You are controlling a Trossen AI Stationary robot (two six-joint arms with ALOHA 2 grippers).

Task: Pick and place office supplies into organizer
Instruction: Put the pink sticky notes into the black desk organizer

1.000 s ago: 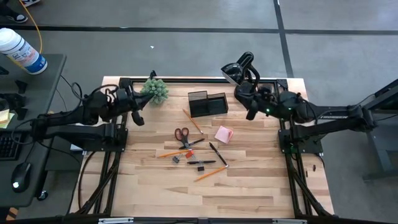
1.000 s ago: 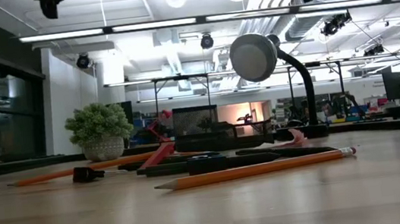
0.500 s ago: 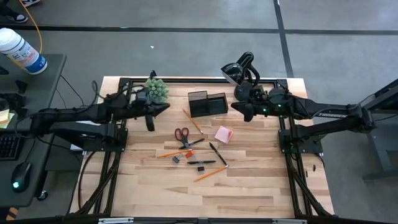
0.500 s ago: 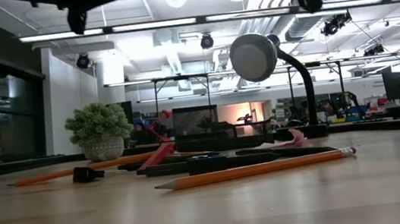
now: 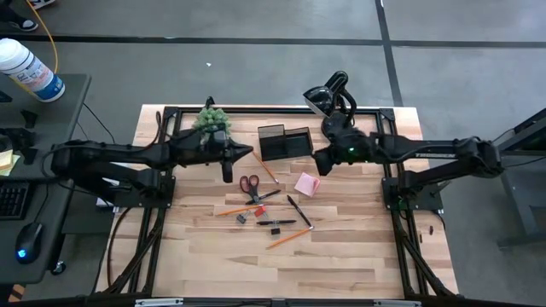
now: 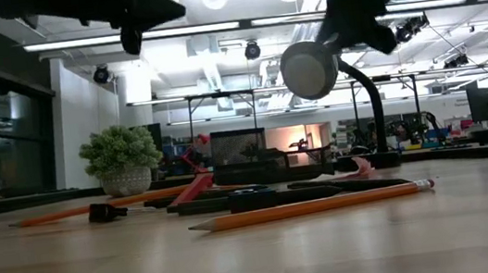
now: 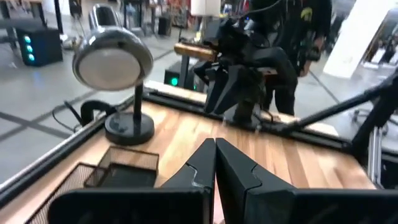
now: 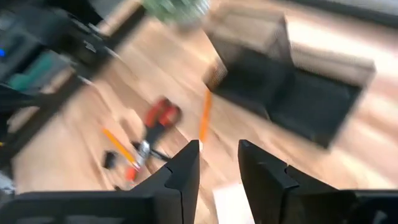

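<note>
The black organizer [image 5: 286,141] stands near the table's far edge, also in the right wrist view [image 8: 292,81] and the left wrist view [image 7: 121,168]. Nearer lie the red-handled scissors [image 5: 250,186], a pink sticky pad [image 5: 307,183], orange pencils [image 5: 264,166] [image 5: 286,237], black pens [image 5: 299,211] and tiny dark pieces [image 5: 241,219], all flat on the wood. My left gripper [image 5: 249,153] hovers shut left of the organizer, above the table [image 7: 215,163]. My right gripper [image 5: 316,166] hovers open just right of the organizer, above the pink pad [image 8: 219,155]. Neither touches anything.
A black curved-neck lamp [image 5: 328,94] stands at the far edge right of the organizer, and a spiky green plant [image 5: 213,122] at the far left. Bare wood [image 5: 281,273] stretches along the near half of the table. Black frame rails [image 5: 162,213] run down both sides.
The left arm has swung in from the far corner toward the table's middle. The left gripper has travelled right, past the plant toward the organizer. The right gripper has come lower over the pink pad. The supplies have stayed put.
</note>
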